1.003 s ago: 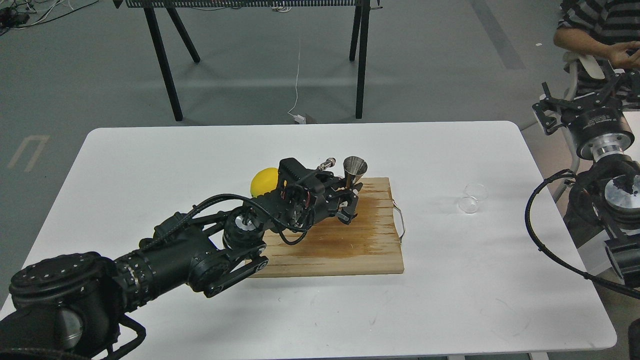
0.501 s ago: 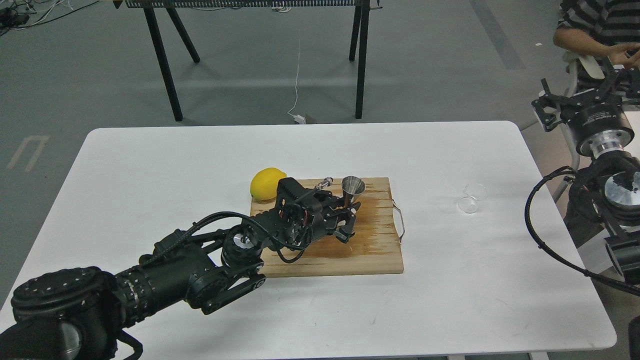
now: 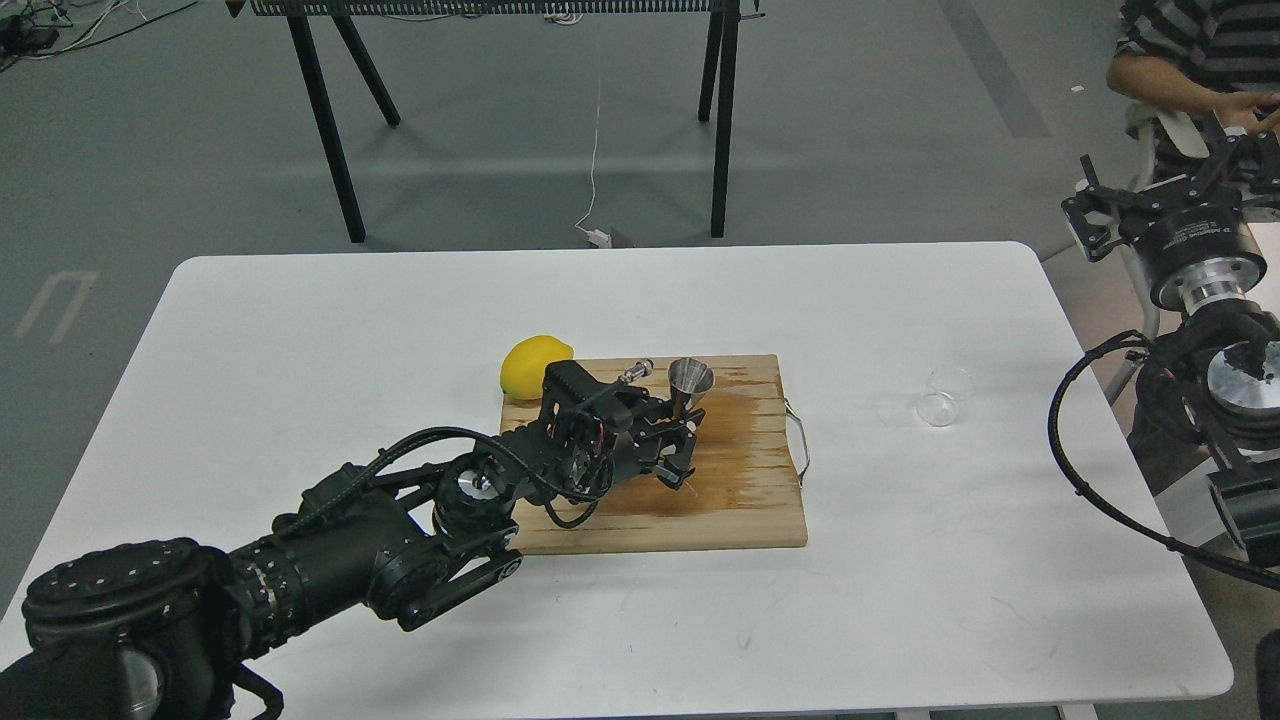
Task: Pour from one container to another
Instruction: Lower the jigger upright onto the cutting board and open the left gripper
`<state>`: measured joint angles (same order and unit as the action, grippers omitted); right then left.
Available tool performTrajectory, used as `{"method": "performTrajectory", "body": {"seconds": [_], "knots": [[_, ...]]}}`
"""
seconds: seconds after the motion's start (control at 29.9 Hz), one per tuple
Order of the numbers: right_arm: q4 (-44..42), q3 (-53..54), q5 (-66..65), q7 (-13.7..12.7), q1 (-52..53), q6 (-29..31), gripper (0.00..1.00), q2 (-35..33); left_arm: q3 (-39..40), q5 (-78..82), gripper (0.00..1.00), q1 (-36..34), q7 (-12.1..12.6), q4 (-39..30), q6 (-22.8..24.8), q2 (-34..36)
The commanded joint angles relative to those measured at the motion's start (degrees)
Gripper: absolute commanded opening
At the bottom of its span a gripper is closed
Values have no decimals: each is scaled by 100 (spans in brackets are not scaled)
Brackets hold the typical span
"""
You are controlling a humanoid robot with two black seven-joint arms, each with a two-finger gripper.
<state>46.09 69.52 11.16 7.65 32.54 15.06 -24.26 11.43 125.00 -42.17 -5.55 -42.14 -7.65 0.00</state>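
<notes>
Upright, shiny steel jigger (image 3: 690, 383) clamped in left tool (image 3: 682, 432); clear cup (image 3: 942, 398) apart.

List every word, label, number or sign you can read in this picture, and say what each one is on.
Nothing can be read.
Right arm: a line of white print on the black ring near its top end, too small and blurred to read.
Floor marking: a pale painted outline at far left, a shape rather than a letter.
Jigger, lemon, cutting board, clear cup: no text visible.
</notes>
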Motion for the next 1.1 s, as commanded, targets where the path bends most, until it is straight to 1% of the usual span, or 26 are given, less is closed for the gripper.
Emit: {"method": "performTrajectory", "body": {"seconds": [0.0, 0.07, 0.13, 0.17, 0.33, 0.47, 0.5, 0.6, 0.64, 0.7, 0.87, 1.0, 1.07], "knots": [[-4, 0, 0, 0, 7, -3, 100, 1, -1, 0, 27, 24, 1, 4, -17, 0], [-4, 0, 0, 0, 7, -3, 100, 1, -1, 0, 29, 33, 1, 4, -17, 0], [-4, 0, 0, 0, 16, -3, 100, 1, -1, 0, 37, 50, 1, 4, -17, 0], [-4, 0, 0, 0, 25, -3, 100, 9, -1, 0, 39, 59, 1, 4, -17, 0], [5, -9, 0, 0, 60, -3, 100, 9, -1, 0, 44, 68, 10, -5, -26, 0], [5, -9, 0, 0, 60, -3, 100, 9, -1, 0, 54, 77, 10, -5, -26, 0], [5, -9, 0, 0, 60, -3, 100, 1, -1, 0, 57, 77, 10, -5, -26, 0], [5, -9, 0, 0, 60, 6, 100, 1, -1, 0, 76, 68, -8, -5, -26, 0], [14, -9, 0, 0, 60, 6, 100, 1, -1, 0, 80, 68, -8, -5, -26, 0], [23, -9, 0, 0, 60, 6, 100, 1, -1, 0, 82, 77, -8, -5, -26, 0], [31, -9, 0, 0, 51, 23, 100, -8, -1, 0, 91, 77, -25, -5, -34, 0], [40, -9, 0, 0, 51, 23, 100, -17, -10, 0, 93, 68, -25, -31, -34, 0], [40, -9, 0, 0, 51, 23, 100, -17, -18, 0, 94, 68, -34, -22, -113, 0]]}}
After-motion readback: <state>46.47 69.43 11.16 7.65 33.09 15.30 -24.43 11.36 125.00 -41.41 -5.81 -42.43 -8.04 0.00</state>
